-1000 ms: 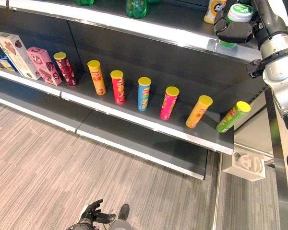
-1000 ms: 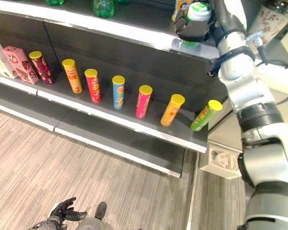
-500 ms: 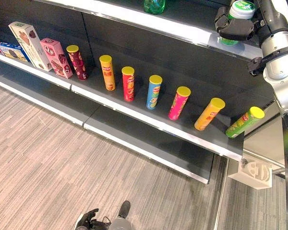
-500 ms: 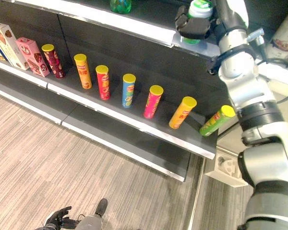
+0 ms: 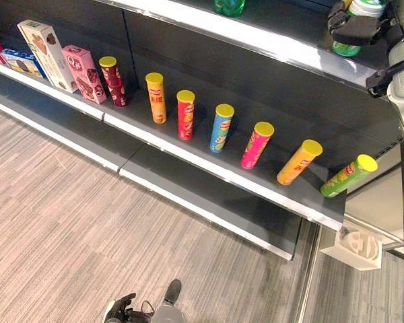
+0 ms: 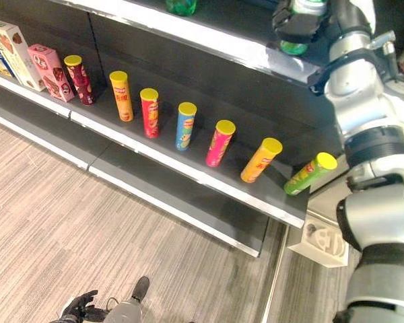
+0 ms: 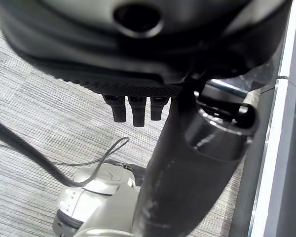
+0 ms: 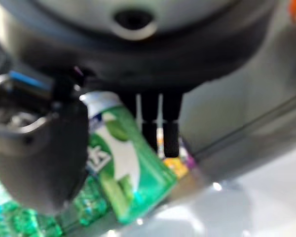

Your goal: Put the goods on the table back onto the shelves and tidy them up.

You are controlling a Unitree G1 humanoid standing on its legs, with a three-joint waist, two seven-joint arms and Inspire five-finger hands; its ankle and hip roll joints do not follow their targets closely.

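Observation:
My right hand [image 5: 355, 28] is up at the right end of the upper shelf [image 5: 276, 48], shut on a green bottle [image 5: 347, 48] with a white cap. The bottle's base is over the shelf board, behind its front edge. In the right wrist view the thumb [image 8: 37, 148] and fingers [image 8: 160, 128] wrap round the green bottle [image 8: 126, 168]. My left hand [image 6: 77, 309] hangs low over the floor with relaxed fingers [image 7: 133, 106], holding nothing.
Several crisp tubes [image 5: 221, 128] stand in a row on the middle shelf [image 5: 209, 168], with boxes [image 5: 81, 64] at its left end. Another green bottle [image 5: 229, 6] stands further left on the upper shelf. A white plastic piece [image 5: 353, 247] sits above the floor at the right.
The camera has shifted, so the shelves sit differently in the picture. My right hand has carried the green bottle a little further back over the upper shelf. The left hand still hangs low.

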